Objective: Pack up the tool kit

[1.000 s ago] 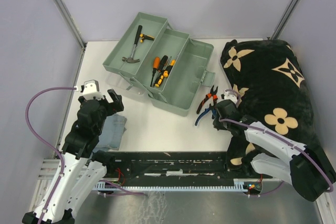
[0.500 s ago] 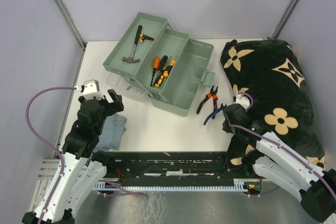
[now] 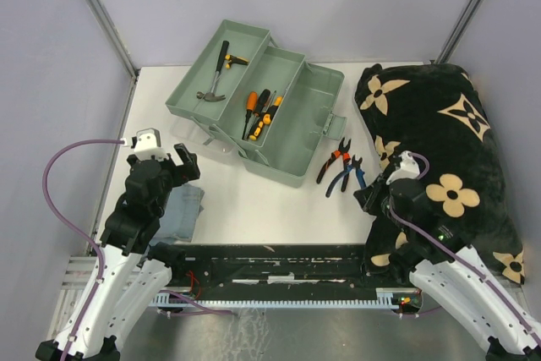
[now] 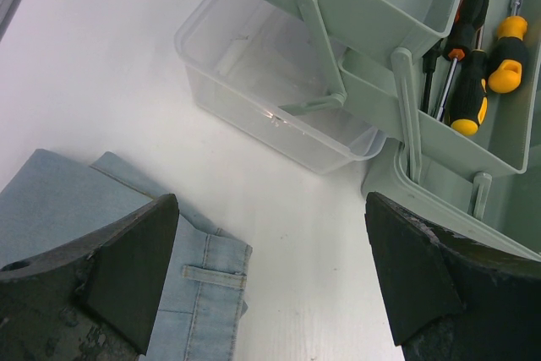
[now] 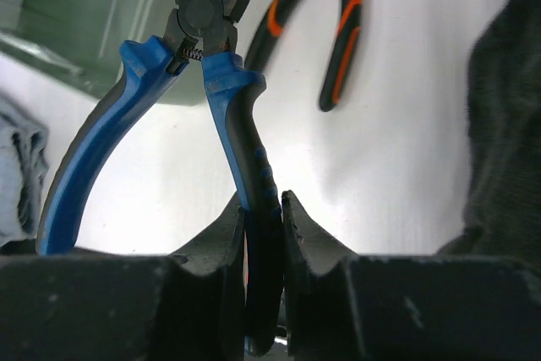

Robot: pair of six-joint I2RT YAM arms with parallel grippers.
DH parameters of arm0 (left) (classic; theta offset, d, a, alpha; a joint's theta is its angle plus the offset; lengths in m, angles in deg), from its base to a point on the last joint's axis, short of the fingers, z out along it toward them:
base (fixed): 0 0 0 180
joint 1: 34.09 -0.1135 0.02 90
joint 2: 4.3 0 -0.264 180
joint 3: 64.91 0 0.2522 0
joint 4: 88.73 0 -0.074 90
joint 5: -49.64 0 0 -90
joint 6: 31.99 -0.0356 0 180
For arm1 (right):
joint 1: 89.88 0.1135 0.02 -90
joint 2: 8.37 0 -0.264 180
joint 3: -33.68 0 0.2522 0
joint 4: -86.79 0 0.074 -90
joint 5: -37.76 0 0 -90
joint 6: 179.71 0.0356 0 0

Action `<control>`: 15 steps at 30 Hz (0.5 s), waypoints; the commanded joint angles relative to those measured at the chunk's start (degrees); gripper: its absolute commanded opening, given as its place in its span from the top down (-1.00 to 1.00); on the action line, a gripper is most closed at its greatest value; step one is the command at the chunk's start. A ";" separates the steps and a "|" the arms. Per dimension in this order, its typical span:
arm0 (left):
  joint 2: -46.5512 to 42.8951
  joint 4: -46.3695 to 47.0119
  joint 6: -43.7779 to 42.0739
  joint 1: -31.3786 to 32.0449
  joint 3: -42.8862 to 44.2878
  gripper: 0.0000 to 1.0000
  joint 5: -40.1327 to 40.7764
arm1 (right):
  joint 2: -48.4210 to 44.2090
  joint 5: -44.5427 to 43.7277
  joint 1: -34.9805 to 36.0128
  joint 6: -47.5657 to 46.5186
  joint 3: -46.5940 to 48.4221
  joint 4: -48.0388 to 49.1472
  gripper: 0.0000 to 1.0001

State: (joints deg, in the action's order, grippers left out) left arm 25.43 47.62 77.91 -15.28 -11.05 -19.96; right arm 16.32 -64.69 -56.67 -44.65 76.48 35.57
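Observation:
The pale green toolbox (image 3: 296, 137) lies open at the back of the table, with a hammer (image 3: 215, 79) in its left tray and orange-black screwdrivers (image 3: 259, 112) in the middle tray. Orange-handled pliers (image 3: 335, 159) lie on the table to its right. Beside them are blue-handled pliers (image 3: 347, 176), and my right gripper (image 3: 369, 194) is shut on one of their handles. The right wrist view shows that handle (image 5: 245, 141) pinched between the fingers of the right gripper (image 5: 264, 209). My left gripper (image 4: 270, 268) is open, with nothing in it, above the table beside a denim cloth (image 4: 93, 234).
A black blanket with beige flowers (image 3: 439, 133) fills the right side, close behind my right arm. The folded denim cloth (image 3: 182, 210) lies under my left gripper (image 3: 181, 166). A translucent box stands against the toolbox's near-left side.
My right arm has risen, lifting the blue pliers by one handle. The left arm has not moved.

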 commanded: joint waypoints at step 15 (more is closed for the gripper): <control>0.13 2.40 0.40 -0.26 0.34 -0.93 -0.93 | 30.63 3.12 3.11 -12.52 23.00 9.77 0.96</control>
State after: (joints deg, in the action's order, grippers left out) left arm 25.43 47.62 77.91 -15.28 -11.05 -19.98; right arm 43.05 -56.56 -55.56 -51.66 90.01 41.04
